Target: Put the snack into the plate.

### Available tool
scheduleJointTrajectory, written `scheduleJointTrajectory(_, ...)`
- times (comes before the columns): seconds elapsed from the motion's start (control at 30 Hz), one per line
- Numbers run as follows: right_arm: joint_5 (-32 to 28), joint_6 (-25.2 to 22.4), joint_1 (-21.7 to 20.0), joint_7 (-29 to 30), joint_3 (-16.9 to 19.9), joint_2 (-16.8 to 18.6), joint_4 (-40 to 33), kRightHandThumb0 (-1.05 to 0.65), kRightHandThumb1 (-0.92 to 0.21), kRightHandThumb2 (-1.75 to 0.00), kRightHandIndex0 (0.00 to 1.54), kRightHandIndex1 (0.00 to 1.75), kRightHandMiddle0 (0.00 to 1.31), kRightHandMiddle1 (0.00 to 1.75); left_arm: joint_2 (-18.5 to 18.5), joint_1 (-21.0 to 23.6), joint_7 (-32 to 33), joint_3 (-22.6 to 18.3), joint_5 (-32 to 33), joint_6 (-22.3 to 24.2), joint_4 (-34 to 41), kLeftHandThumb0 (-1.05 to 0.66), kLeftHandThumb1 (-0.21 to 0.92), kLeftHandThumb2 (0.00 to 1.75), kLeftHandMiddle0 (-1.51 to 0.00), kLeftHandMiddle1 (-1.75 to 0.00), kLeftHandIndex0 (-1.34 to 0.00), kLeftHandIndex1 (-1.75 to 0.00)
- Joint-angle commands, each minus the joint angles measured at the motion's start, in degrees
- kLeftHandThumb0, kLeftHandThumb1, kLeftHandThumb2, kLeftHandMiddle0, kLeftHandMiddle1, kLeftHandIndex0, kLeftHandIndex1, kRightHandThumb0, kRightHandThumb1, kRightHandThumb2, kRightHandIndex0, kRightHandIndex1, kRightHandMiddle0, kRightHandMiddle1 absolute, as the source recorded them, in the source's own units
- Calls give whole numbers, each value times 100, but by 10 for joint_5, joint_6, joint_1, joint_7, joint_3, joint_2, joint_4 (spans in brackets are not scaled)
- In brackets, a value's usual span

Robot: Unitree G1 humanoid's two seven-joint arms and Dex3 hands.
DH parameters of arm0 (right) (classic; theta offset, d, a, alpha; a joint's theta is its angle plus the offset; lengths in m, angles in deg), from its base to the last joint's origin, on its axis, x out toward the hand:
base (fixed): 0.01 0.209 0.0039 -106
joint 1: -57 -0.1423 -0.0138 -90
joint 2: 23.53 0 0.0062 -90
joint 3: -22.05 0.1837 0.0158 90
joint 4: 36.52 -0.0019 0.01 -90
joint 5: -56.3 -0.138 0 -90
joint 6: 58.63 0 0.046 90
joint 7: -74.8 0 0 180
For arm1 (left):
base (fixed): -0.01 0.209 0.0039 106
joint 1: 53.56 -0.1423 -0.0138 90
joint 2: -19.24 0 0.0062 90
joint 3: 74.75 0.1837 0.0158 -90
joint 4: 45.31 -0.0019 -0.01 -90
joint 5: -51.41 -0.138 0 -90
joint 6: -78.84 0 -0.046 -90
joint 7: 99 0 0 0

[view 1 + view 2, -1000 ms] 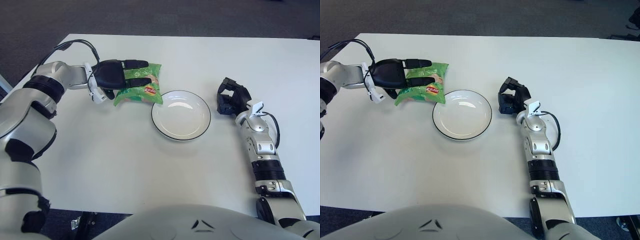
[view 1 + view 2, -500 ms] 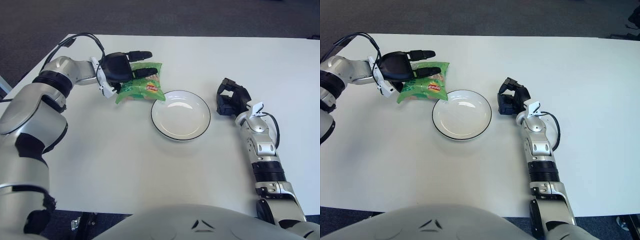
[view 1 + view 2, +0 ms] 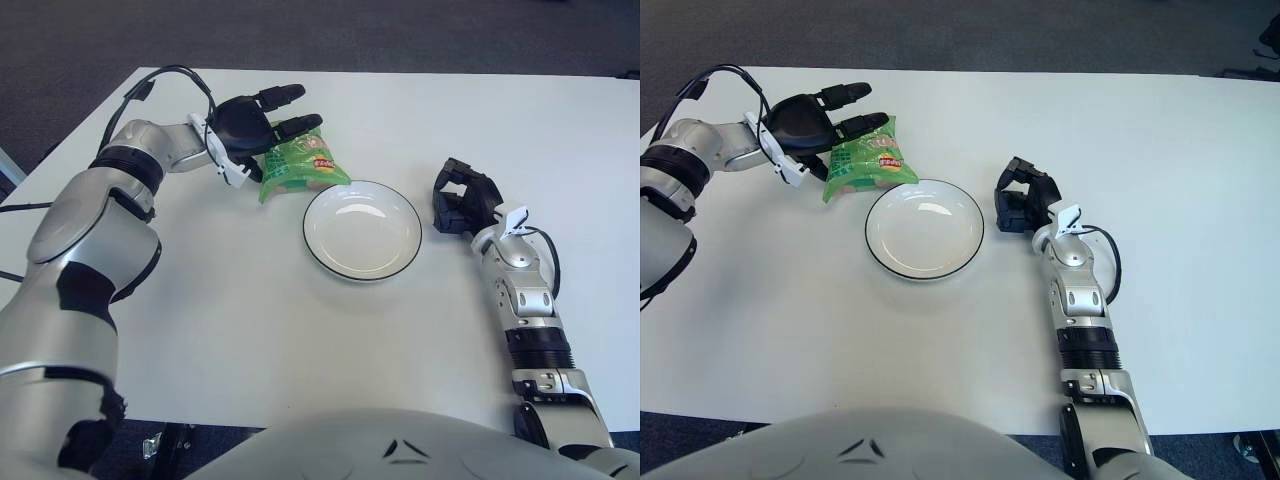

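**Nearly at the rim: green snack bag beside the white plate**

Right now my left robot hand [image 3: 258, 122] is curled over the far-left end of the green crinkly foil snack bag [image 3: 301, 166], with one black finger [image 3: 297, 124] lying across its top edge. I judge the hold to be a light clamp on the bag rather than a firm pinch; the thumb side is hidden under the bag, so I cannot confirm how well it is gripped.

The bag lies on the white desk [image 3: 250, 330], its near-right corner just touching or barely overlapping the far-left rim of the round white plate with a thin black edge [image 3: 361, 229]. None of the bag is inside the plate yet. Its long axis runs roughly from my hand toward the plate, so the plate lies to the right of my hand and a little nearer to me, straight along the bag's length.

My left arm reaches forward across the desk, the wrist turned so the palm faces down toward the desk. This hand is clearly the nearer one to the bag.

My right robot hand [image 3: 463, 196] shows just to the right of the plate, fingers curled, holding nothing.
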Motion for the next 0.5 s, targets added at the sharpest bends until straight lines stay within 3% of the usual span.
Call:
scheduleJointTrajectory(0.0,5,-44,43,-11,-11,5,26,-50,-28,-137,128,175,65,175,-1,-2,-17,-14,23,4,-7,-87,71,42,0,0,0,0)
scheduleJointTrajectory(0.3,5,-51,45,-15,-12,2,19,-50,-27,-137,128,175,65,175,-4,-2,-30,-13,35,12,-10,-82,62,54,0,0,0,0)
scheduleJointTrajectory(0.47,2,-53,46,-21,-10,1,17,-50,-27,-137,129,175,65,175,-7,0,-45,-10,35,3,-16,-95,73,50,0,0,0,0)
